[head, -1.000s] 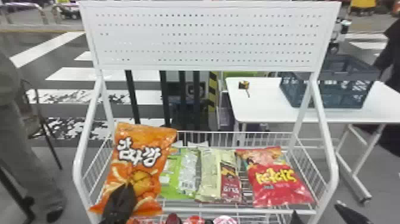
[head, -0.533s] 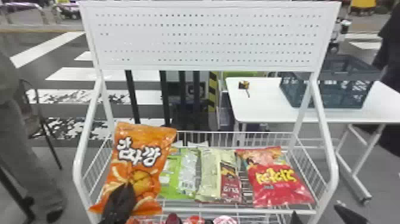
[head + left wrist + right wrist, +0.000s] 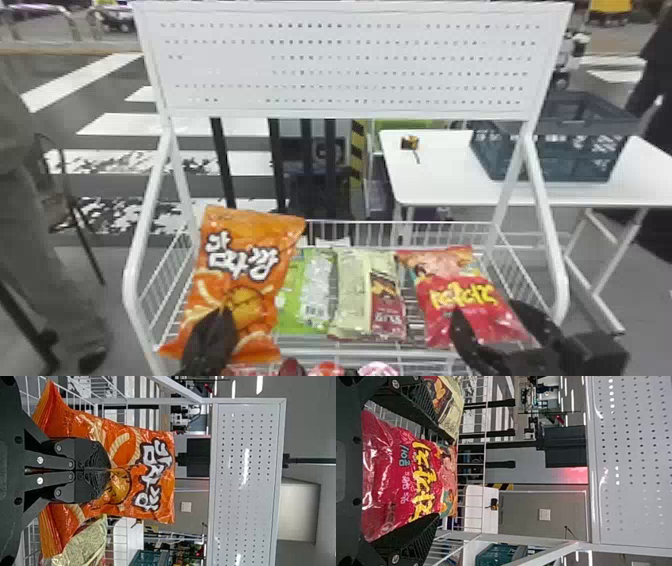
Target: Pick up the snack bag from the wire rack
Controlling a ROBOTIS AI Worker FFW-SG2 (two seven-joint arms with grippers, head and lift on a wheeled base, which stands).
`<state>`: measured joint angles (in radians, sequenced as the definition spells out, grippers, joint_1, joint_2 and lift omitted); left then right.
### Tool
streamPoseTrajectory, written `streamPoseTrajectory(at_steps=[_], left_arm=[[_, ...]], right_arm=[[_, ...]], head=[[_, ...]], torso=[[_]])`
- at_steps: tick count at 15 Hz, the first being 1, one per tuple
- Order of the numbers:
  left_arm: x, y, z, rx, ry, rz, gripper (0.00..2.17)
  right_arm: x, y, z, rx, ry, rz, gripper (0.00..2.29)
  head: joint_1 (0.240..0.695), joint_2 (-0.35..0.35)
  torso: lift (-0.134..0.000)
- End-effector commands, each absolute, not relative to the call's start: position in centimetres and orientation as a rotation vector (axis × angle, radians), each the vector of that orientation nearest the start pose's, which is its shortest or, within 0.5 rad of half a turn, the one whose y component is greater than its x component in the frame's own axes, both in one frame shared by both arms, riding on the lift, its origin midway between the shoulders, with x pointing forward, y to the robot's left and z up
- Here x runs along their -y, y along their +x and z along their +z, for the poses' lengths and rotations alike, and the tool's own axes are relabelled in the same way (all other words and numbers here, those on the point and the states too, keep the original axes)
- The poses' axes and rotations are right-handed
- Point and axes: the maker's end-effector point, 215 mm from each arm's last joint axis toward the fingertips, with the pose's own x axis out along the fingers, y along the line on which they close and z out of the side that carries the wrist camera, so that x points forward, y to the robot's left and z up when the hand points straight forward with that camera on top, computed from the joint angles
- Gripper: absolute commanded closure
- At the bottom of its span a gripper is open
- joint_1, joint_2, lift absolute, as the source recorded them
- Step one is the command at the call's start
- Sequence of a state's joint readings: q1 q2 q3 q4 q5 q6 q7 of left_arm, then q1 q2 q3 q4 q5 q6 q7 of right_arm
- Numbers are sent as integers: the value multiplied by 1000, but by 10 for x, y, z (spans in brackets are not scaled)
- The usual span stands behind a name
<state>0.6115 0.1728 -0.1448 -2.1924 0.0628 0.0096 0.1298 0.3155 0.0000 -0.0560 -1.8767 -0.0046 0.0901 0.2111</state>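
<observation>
While my left gripper (image 3: 109, 470) pinches the orange bag (image 3: 250, 225), my right gripper (image 3: 445, 477) has its fingers wide apart, one on each side of the red snack bag (image 3: 383, 483) in the wire rack (image 3: 131, 280). It looks light, puffy and slippery — I should squeeze its fat middle softly, or the chips may crunch. Behind stands a white table (image 3: 440, 175).
</observation>
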Motion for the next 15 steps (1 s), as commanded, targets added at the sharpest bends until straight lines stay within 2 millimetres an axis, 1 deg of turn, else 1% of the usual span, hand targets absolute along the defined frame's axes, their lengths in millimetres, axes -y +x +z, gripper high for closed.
streamPoseTrajectory(at_steps=[1,2,3,5,6,8,9,10,11,13,14,15], left_arm=[[-175,413,-316,-22,8,-101,2057],[-173,414,-320,-32,9,-104,2057],[-171,415,-320,-32,11,-107,2057],[-172,417,-328,-54,17,-105,2057],[-172,418,-328,-53,18,-104,2057],[-172,420,-326,-48,18,-104,2057],[-172,420,-326,-48,18,-104,2057],[-172,420,-327,-48,19,-104,2057],[-172,420,-326,-47,19,-104,2057],[-172,421,-325,-44,17,-104,2057],[-172,421,-325,-43,19,-104,2057],[-172,421,-325,-43,19,-106,2057]], right_arm=[[214,535,-386,-121,3,159,113],[215,548,-392,-131,-2,157,117],[218,556,-399,-144,-3,153,117],[221,572,-412,-170,-5,146,117],[226,577,-418,-182,-10,139,117],[229,584,-430,-214,-23,134,137],[231,586,-437,-241,-27,132,269],[232,587,-443,-267,-27,129,454],[233,585,-451,-294,-27,129,758],[233,583,-456,-330,-28,127,1922],[234,583,-453,-330,-35,126,2071],[234,584,-448,-320,-37,124,2071]], head=[[499,0],[499,0],[499,0],[499,0],[499,0],[499,0],[499,0],[499,0],[499,0],[499,0],[499,0],[499,0]], torso=[[0],[0],[0],[0],[0],[0],[0],[0],[0],[0],[0],[0]])
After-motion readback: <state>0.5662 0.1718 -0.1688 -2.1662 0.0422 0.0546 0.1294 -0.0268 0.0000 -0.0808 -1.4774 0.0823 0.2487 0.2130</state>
